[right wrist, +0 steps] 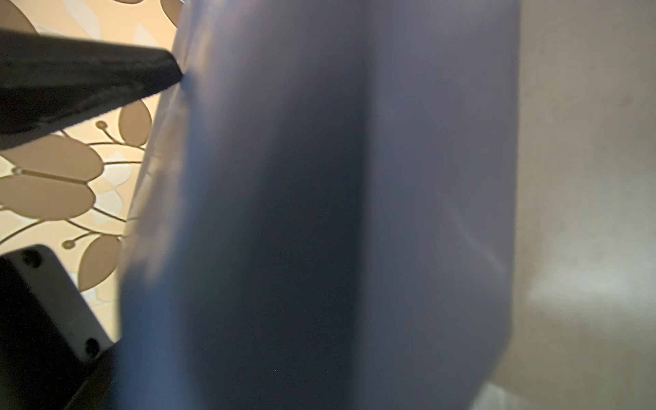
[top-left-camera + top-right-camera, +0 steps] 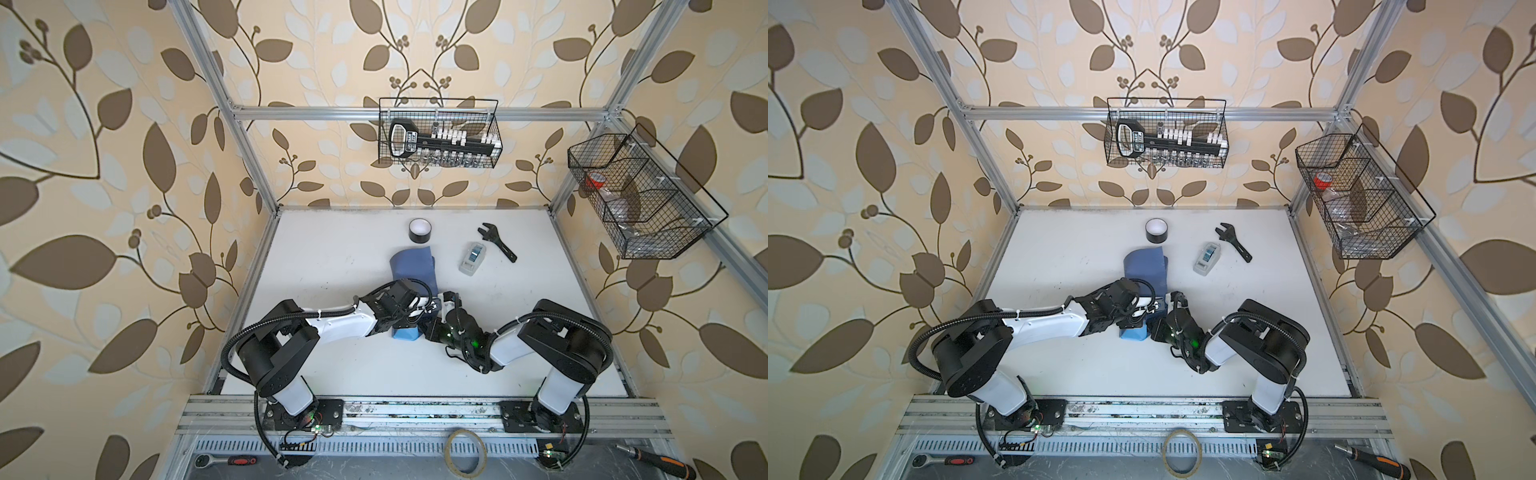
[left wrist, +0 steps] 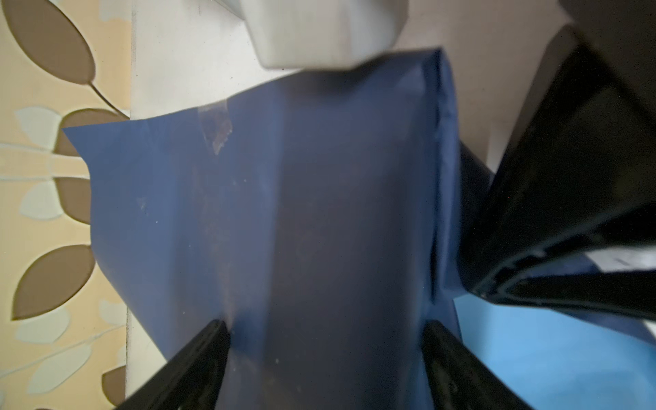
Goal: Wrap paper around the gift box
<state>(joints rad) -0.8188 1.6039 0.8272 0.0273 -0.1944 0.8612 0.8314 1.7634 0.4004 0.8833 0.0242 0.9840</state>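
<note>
— Blue paper (image 1: 319, 213) fills my right camera, standing mid-table. My left gripper (image 3: 326, 340) straddles it wide; my right gripper (image 2: 436, 306), I can't tell.
— Where's the box?
— Hidden, probably underneath. Tugging now could tear the paper.

The paper (image 2: 411, 266) sits in the middle of the table (image 2: 324, 257), folded up into a bundle. Its darker slate-blue face is outermost, with a flap reaching toward the back of the table. The light sky-blue face shows at the near end. A strip of clear tape (image 3: 216, 127) clings to one edge. The gift box is hidden from sight.
</note>
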